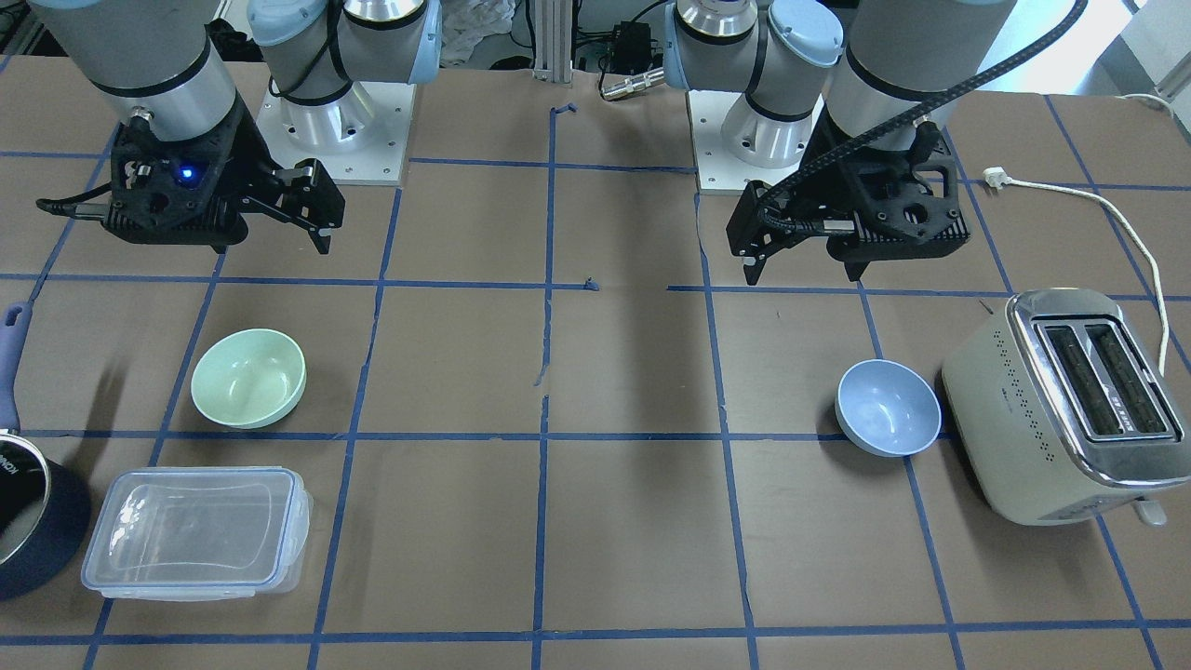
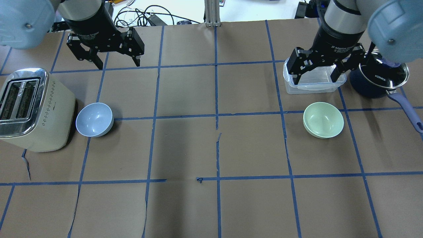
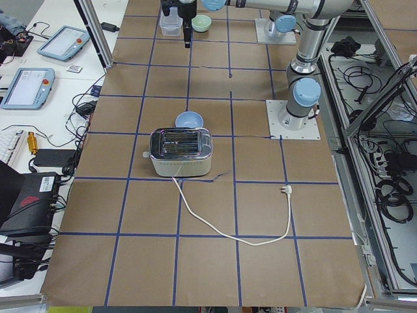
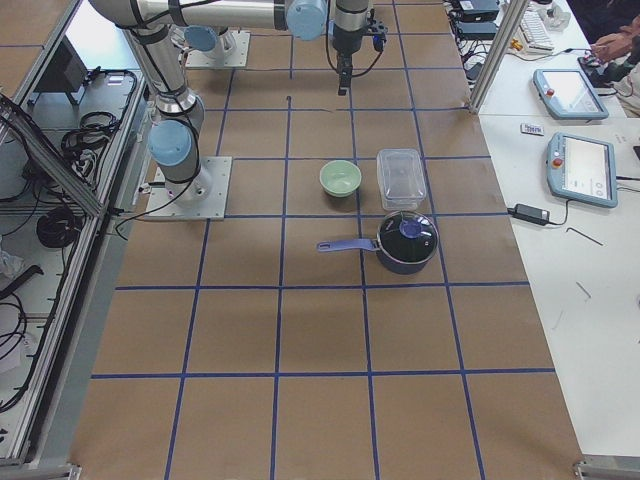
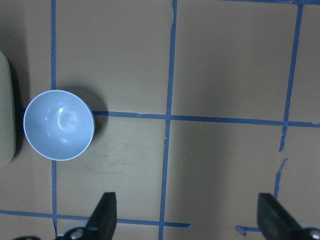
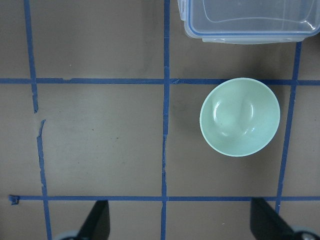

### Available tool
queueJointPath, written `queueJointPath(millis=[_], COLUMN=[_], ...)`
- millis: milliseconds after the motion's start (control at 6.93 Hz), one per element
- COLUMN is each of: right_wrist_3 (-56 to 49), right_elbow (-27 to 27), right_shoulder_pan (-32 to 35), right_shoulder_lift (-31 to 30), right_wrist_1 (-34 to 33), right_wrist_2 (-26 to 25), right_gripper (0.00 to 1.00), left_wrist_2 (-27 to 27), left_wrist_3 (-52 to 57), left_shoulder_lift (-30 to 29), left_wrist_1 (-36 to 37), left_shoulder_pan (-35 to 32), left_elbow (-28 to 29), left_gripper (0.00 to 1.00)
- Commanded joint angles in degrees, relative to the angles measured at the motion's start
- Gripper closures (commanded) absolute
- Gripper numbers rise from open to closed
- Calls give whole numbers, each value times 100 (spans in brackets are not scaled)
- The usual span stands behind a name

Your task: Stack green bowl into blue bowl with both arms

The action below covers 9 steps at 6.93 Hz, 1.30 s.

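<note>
Since the 2 bowls sit upright on the counter and well apart, I judge that no part of the stacking is done yet. The green bowl is on the right near the clear box, the blue bowl on the left just beside the toaster. My left gripper and right gripper hang above, wide and empty; pickup and placing are all left to do.

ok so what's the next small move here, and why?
Probably shift the right hand over the green bowl and lower it to the rim. The hand is open, empty and high; in its wrist view the bowl sits off-centre, upright, apart from the clear container. The blue bowl sits beside the toaster.
</note>
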Motion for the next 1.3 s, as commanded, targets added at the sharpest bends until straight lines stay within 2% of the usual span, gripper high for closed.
queueJointPath(millis=[0, 1154], right_wrist_3=[18, 0], right_elbow=[0, 0], right_shoulder_pan=[0, 0], right_shoulder_lift=[0, 0], right_wrist_1=[0, 0], right_wrist_2=[3, 3], right_gripper=[0, 0], left_wrist_2=[-8, -8], left_wrist_3=[9, 9], left_shoulder_lift=[28, 46], left_wrist_1=[7, -2], left_shoulder_pan=[11, 11], left_elbow=[-51, -104], left_gripper=[0, 0])
